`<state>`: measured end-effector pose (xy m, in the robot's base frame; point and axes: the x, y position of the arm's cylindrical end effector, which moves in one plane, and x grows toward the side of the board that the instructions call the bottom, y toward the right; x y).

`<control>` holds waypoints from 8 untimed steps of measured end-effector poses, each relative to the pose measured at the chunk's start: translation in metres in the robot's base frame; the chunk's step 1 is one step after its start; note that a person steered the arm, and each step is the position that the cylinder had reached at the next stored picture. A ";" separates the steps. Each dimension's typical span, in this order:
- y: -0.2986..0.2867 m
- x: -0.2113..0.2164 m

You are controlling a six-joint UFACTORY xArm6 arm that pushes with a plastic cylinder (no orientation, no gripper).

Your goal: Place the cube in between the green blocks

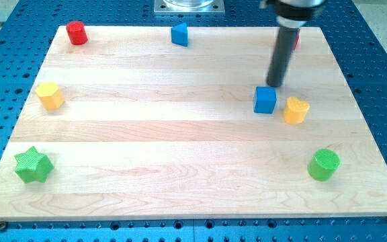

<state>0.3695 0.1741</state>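
Blue cube [265, 99] touches my bare tip [274, 86]; two green blocks: star [32, 165], cylinder [324, 165]; two yellow, two red.

Board [180, 141]: pale wood in lengthwise planks, smooth, satin finish, faint grain. Surround [375, 81]: blue perforated sheet, apparently painted metal, slightly glossy. Rod above my tip [274, 85]: dark, smooth, with a soft sheen. Blue cube [265, 100], green star [32, 165] at the bottom-left corner and green cylinder [324, 165] near the bottom-right corner: matt, plastic-looking; the star's top face appears finely ribbed.
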 end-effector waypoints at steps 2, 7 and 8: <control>-0.035 0.071; -0.108 0.088; -0.108 0.089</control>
<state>0.4581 0.0662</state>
